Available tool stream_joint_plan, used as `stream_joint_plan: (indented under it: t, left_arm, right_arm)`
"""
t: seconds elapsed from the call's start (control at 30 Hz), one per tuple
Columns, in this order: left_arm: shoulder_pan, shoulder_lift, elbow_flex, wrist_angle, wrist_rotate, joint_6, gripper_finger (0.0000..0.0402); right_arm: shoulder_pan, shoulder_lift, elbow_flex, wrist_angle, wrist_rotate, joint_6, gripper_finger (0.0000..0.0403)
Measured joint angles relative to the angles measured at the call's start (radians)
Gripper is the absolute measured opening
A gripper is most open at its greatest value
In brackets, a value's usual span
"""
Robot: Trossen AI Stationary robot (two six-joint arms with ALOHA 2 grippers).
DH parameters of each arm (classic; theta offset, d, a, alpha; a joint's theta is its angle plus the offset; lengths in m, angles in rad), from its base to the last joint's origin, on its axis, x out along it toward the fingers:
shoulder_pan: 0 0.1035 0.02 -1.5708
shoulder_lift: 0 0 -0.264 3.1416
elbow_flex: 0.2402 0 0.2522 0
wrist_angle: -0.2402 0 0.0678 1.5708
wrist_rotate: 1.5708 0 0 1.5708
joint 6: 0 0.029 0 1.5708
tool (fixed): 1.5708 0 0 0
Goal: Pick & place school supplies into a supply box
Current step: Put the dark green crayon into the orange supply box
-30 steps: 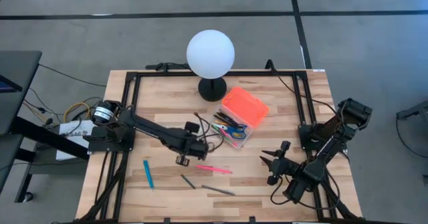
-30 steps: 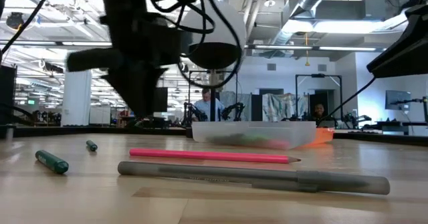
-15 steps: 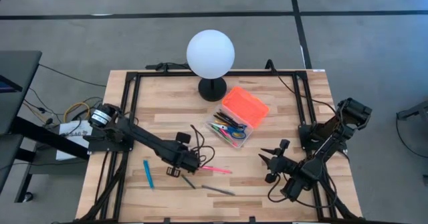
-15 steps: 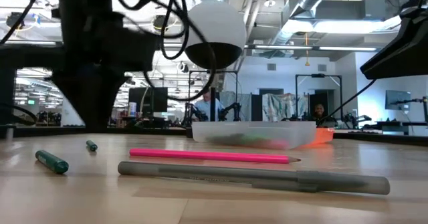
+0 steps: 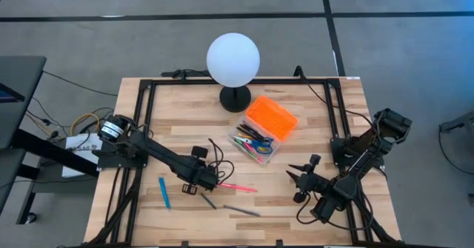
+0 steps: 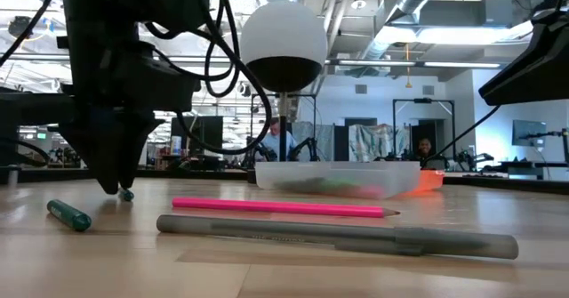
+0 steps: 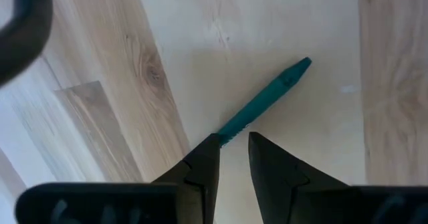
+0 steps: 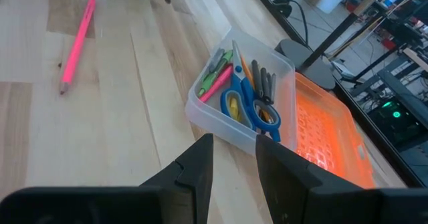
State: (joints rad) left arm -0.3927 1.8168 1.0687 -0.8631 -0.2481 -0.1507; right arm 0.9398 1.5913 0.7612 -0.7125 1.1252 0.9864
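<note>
My left gripper (image 5: 198,189) points down at the table, left of centre, its fingertips (image 7: 233,140) a narrow gap apart over the near end of a dark green pen (image 7: 267,97) that lies flat on the wood (image 5: 209,200). My right gripper (image 5: 295,183) hovers open and empty right of centre, facing the supply box (image 8: 241,97). The box's clear body (image 5: 255,146) holds scissors and several pens. Its orange lid (image 5: 271,117) lies open beside it. A pink pencil (image 5: 237,187), a grey pen (image 5: 242,211) and a teal marker (image 5: 163,192) lie flat on the table. My left gripper comes from above, pointing down, with a fingertip (image 7: 210,150) right at the dark green pen's near end (image 7: 227,132). The gap between the fingers is wider than the pen. I cannot tell whether a finger touches it. The pen lies flat on the table.
A white globe lamp (image 5: 233,59) on a black base stands at the far middle, just behind the box. A black frame (image 5: 144,122) runs along the table's left, right and far sides. Bare wood lies between the box and the right gripper.
My left gripper has moved toward the table's near edge and a little left, and has sunk from above the table down to the dark green pen's end. The pens and the box have stayed where they were.
</note>
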Motion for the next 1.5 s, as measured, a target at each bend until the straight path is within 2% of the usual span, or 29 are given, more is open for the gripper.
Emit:
stream_joint_plan:
  t: [0.4, 0.63, 0.97, 1.23, 1.5]
  left_arm:
    - [0.001, 0.0, 0.0, 0.054, -0.001, 0.123, 0.0073]
    - [0.004, -0.003, -0.026, 0.126, 0.027, 0.129, 0.0073]
    - [0.016, -0.005, -0.056, 0.166, 0.094, 0.017, 0.0066]
    - [0.016, -0.004, -0.057, 0.164, 0.1, 0.011, 0.001]
    - [0.021, -0.002, -0.052, 0.168, 0.088, 0.002, 0.0021]
  right_arm:
    - [0.0, 0.0, 0.0, 0.0, 0.0, 0.0, 0.0108]
    - [0.0, 0.0, 0.0, 0.008, 0.0, 0.0, 0.0108]
    - [0.0, 0.0, 0.0, 0.014, 0.0, -0.002, 0.0108]
    - [0.0, 0.0, 0.0, 0.014, -0.001, -0.002, 0.0108]
    - [0.0, 0.0, 0.0, 0.014, -0.001, -0.002, 0.0108]
